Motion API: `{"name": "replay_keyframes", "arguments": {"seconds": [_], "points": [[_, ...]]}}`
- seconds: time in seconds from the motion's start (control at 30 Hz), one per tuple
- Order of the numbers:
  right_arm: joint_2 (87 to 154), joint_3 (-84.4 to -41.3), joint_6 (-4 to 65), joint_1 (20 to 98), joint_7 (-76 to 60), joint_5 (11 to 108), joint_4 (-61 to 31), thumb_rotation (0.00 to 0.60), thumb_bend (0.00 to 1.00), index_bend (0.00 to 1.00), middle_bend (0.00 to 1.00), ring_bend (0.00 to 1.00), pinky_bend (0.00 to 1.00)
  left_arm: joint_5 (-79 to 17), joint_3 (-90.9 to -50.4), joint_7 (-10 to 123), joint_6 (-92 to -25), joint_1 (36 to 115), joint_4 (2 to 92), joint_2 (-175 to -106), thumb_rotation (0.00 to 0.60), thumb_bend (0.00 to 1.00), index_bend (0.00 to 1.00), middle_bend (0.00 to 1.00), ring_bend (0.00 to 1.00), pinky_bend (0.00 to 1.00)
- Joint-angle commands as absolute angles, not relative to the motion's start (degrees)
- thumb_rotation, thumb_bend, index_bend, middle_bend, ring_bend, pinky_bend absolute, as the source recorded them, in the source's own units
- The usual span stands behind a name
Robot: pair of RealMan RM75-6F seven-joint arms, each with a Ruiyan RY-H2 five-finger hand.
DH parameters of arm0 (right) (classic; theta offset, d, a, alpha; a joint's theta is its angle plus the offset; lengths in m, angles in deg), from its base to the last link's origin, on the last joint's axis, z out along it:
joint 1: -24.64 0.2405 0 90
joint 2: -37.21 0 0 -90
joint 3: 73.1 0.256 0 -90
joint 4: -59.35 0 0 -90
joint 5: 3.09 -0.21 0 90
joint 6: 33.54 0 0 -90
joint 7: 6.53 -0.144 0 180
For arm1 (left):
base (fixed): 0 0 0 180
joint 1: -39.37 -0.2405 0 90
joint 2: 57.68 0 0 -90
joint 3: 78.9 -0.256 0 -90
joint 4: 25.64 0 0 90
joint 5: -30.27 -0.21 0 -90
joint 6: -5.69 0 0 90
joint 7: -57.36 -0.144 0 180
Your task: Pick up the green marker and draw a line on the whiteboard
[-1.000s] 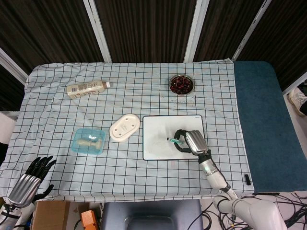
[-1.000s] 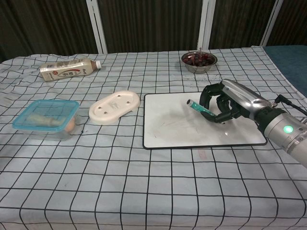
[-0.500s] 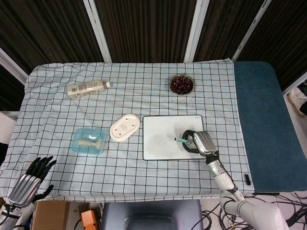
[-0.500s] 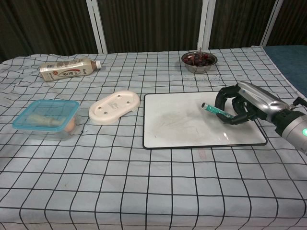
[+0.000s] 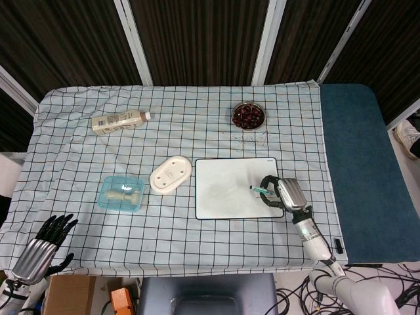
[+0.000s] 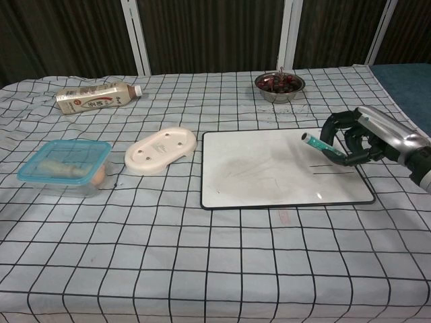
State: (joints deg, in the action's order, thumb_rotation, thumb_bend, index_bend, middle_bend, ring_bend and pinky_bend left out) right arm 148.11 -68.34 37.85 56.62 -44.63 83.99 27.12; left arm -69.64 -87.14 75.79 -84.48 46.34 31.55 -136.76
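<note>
A white whiteboard [image 5: 226, 190] [image 6: 269, 168] with a black rim lies on the checked cloth, right of centre. My right hand [image 5: 283, 193] [image 6: 367, 134] hovers at the board's right edge and grips the green marker [image 5: 260, 190] [image 6: 322, 147], which is tilted with its lower end at the board. Thin dark lines [image 6: 331, 165] show on the board beside the marker. My left hand [image 5: 41, 246] hangs off the table's near left corner, fingers spread, holding nothing; the chest view does not show it.
A cream soap dish [image 5: 170, 174] [image 6: 160, 149] lies left of the board. A blue lidded box [image 5: 121, 193] [image 6: 64, 165] sits further left. A bottle [image 5: 119, 121] [image 6: 94, 97] lies at the back left. A metal bowl of cherries [image 5: 249, 115] [image 6: 279, 83] stands behind the board.
My right hand has slid rightward across the board with the marker, from its middle to its right edge. Thin lines now show where it passed. The left hand has not moved.
</note>
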Motion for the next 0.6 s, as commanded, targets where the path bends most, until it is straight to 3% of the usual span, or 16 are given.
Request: {"name": "replay_keyframes", "arguments": {"seconds": [0.03, 0.23, 0.5, 0.57, 0.6], "points": [[145.24, -68.0, 40.95, 56.12, -44.55, 84.75, 23.92, 0.6, 0.4, 1.0, 0.77, 0.76, 0.73, -69.64, -87.07, 75.83, -84.91, 46.15, 31.69, -136.57, 0.6, 0.35, 0.0, 0.0, 0.0, 0.0], [139.01, -69.93, 41.27, 54.8, -34.55, 86.15, 22.52, 0.6, 0.4, 1.0, 0.77, 0.76, 0.73, -69.93, -87.1, 75.83, -85.08, 46.24, 31.83, -136.59, 0.6, 0.35, 0.0, 0.0, 0.0, 0.0], [139.21, -73.44, 33.81, 52.44, -27.06, 86.14, 34.42, 0.6, 0.4, 0.99, 0.77, 0.7, 0.7, -70.1, -87.34, 75.2, -84.15, 46.55, 31.97, -137.0, 0.6, 0.35, 0.0, 0.0, 0.0, 0.0], [139.64, -74.04, 32.3, 52.18, -27.62, 86.32, 36.45, 0.6, 0.39, 0.94, 0.75, 0.65, 0.66, -70.08, -87.32, 74.93, -83.98, 46.64, 32.18, -136.98, 0.6, 0.35, 0.0, 0.0, 0.0, 0.0], [139.71, -74.44, 31.09, 52.16, -28.44, 86.47, 37.33, 0.6, 0.38, 0.86, 0.71, 0.61, 0.63, -70.08, -87.32, 74.76, -83.88, 46.69, 32.35, -136.96, 0.6, 0.35, 0.0, 0.0, 0.0, 0.0]]}}
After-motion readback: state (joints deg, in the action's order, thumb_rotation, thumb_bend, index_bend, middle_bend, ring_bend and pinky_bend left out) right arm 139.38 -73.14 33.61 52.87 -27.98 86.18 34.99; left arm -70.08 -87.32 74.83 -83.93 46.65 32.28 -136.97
